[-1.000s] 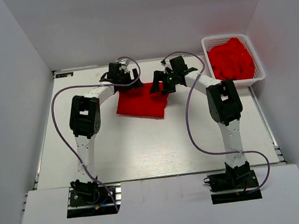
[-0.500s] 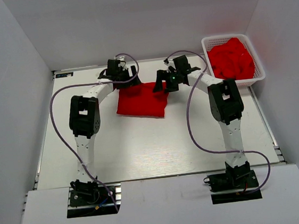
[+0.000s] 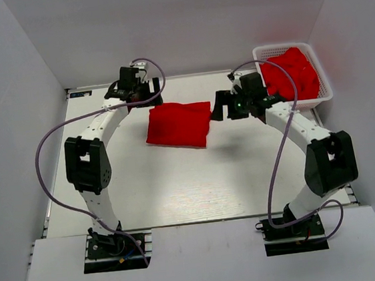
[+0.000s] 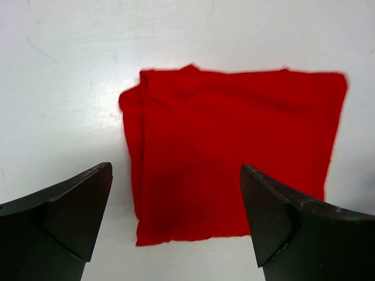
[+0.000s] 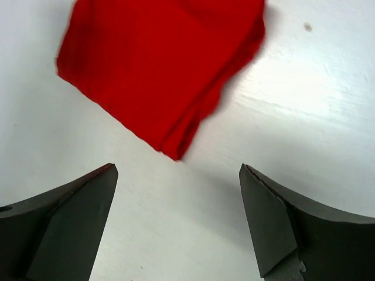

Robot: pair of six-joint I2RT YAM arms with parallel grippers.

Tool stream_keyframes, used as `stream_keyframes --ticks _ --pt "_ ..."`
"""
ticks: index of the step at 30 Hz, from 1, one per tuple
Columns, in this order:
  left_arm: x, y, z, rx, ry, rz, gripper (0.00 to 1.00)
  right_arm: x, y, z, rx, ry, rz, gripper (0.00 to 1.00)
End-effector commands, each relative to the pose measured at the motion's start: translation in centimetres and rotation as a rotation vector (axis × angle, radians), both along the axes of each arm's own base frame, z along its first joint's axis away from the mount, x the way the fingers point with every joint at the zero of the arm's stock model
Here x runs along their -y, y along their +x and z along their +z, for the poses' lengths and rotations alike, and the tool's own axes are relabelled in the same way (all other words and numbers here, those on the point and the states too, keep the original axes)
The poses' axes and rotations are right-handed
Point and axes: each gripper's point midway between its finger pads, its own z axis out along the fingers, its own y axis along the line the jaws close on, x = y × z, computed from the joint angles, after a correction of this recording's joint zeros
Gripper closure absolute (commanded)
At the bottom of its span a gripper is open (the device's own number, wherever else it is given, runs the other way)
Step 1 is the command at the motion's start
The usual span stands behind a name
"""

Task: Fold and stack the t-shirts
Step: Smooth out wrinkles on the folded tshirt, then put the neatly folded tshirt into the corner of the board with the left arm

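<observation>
Folded red t-shirt [image 3: 178, 125] lay flat on the desk [image 3: 178, 182], toward the far side, near centre. Left end effector [image 3: 149, 94] sat over the desk by its far-left corner. Right end effector [image 3: 217, 106] sat just off its right edge. White mesh basket [image 3: 325, 92] at far right held a heap of red t-shirts [image 3: 290, 73]. Finger spacing was not readable from above.

Red folded t-shirt [image 3: 178, 125] lies flat; others [image 3: 290, 74] fill basket [image 3: 282, 45].

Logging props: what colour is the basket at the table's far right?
The basket is white, best seen in the top external view.
</observation>
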Motion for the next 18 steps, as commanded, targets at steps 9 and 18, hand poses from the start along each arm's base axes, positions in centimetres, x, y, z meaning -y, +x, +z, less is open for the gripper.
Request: stream_keyframes --ticks 9,18 --pt "-1.5 -2.4 -10.4 -0.196 0.149 -0.006 0.00 4.6 -5.6 -0.9 -0.026 -0.112 -0.100 0.10" --pt "-1.4 -2.9 -13.7 -0.240 0.151 -0.018 0.44 5.5 -6.6 0.2 -0.003 -0.119 -0.132 0.10"
